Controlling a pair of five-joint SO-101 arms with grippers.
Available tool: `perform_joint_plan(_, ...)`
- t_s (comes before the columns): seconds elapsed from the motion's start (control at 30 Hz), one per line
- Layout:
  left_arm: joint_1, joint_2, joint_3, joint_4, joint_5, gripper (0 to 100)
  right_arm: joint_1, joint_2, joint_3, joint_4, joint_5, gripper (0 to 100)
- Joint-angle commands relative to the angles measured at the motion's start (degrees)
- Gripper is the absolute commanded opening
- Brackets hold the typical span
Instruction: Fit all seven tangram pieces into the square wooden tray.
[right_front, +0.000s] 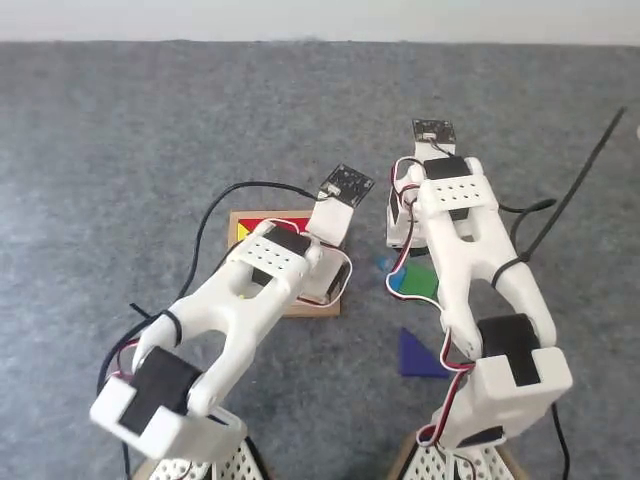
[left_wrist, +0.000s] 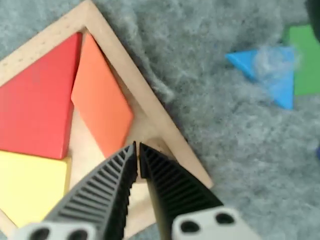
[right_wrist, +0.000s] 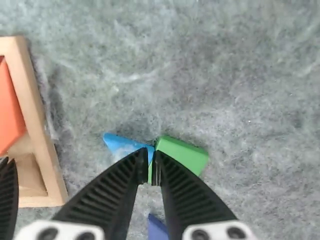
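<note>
- The wooden tray (left_wrist: 144, 102) lies on the grey tabletop (right_front: 150, 130). It holds a red piece (left_wrist: 35, 110), an orange piece (left_wrist: 100, 100) and a yellow piece (left_wrist: 30, 185), with a wood-coloured triangle in one corner.
- Left gripper (left_wrist: 137, 147) hovers over that corner, fingers pressed together, holding nothing.
- Out on the tabletop beside the tray, a blue piece (right_wrist: 122, 143) and a green piece (right_wrist: 182, 152) touch.
- Right gripper (right_wrist: 150, 152) sits at their seam, pressed together too.
- A dark blue triangle (right_front: 420, 355) lies near them, apart.

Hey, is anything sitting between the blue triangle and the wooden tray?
Nothing lies on the grey mat between the blue triangle and the tray. The left end effector hovers over the tray's corner with the wood-coloured triangle, though.
</note>
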Motion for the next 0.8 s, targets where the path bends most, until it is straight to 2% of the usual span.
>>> perform_joint_plan(0.0, -2.02, -1.49, -0.22, 0.7, 0.53, 1, 0.75, -1.01, -0.35, -0.66, -0.62, 2.9)
perform_joint_plan(0.23, -3.87, -15.65, 13.67, -2.64, 0.44, 1, 0.75, -1.27, -0.35, -0.66, -0.53, 2.9)
perform_joint_plan(0.4, -4.31, -28.57, 22.9, -2.9, -3.43, 2, 0.75, -1.36, -0.35, -0.48, -0.44, 2.9)
perform_joint_plan(0.6, -15.47, -30.86, 20.88, -2.64, -3.43, 2, 0.75, -1.45, -0.35, -0.31, -0.35, 2.9)
perform_joint_plan(0.67, -13.45, -30.68, 19.65, -2.64, -3.34, 2, 0.75, -1.45, -0.35, -0.31, -0.35, 2.9)
perform_joint_plan(0.77, -4.4, -30.42, 19.21, -3.16, -2.99, 2, 0.75, -1.45, -0.35, -0.57, -0.44, 2.9)
